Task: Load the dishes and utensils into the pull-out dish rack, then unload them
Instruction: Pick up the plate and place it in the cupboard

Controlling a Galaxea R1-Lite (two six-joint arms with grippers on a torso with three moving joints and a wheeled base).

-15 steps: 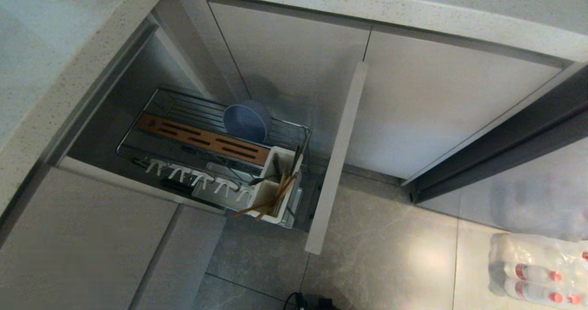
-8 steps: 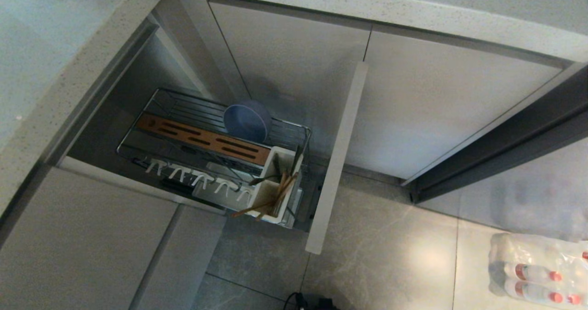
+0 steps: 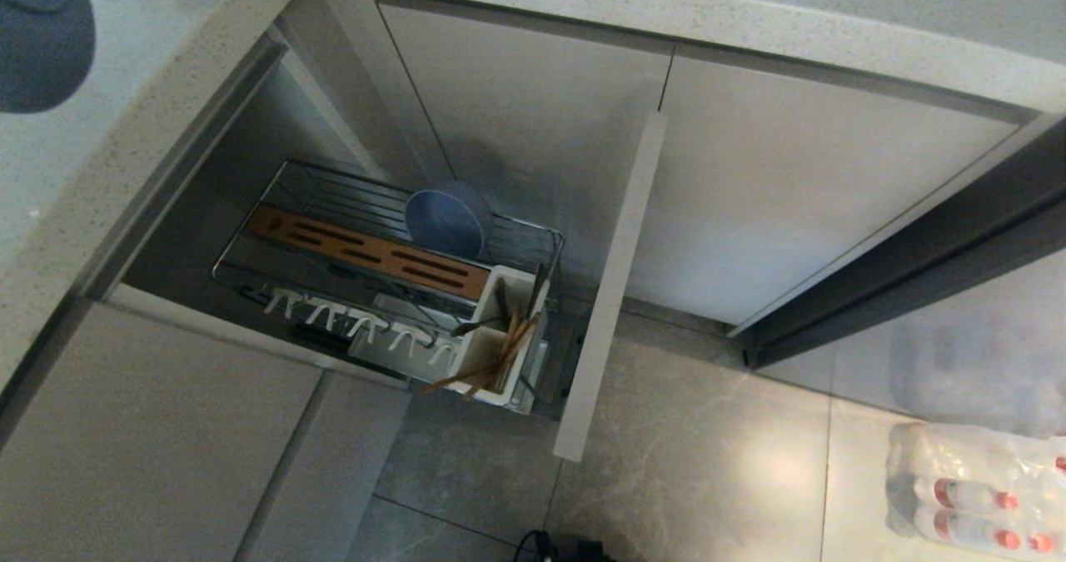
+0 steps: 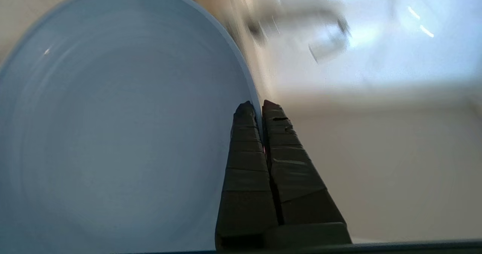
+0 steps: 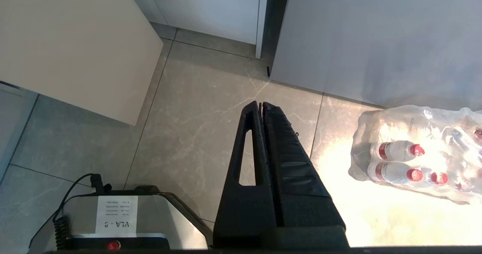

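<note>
My left gripper [image 4: 260, 105] is shut on the rim of the dusty-blue plate [image 4: 113, 133], one finger on each face. In the head view the plate [image 3: 42, 37] shows as a dark round shape at the top left corner, over the countertop; the gripper itself is out of that view. The pull-out dish rack [image 3: 291, 237] stands drawn out of the cabinet. The blue bowl [image 3: 447, 221] leans on its wire shelf. The chopsticks [image 3: 491, 366] and the fork [image 3: 479, 325] stand in the white caddy [image 3: 487, 345]. My right gripper [image 5: 261, 105] hangs shut and empty over the floor.
The rack's beige front panel [image 3: 612, 287] juts out over the floor. A speckled countertop [image 3: 125, 146] overhangs the rack on the left. A shrink-wrapped pack of bottles [image 3: 974, 487] lies on the floor tiles at the right. The robot's base [image 5: 113, 216] sits below the right gripper.
The plate has come into the head view at the top left corner; it did not show in the earlier frames. The rack, bowl and utensils have not moved.
</note>
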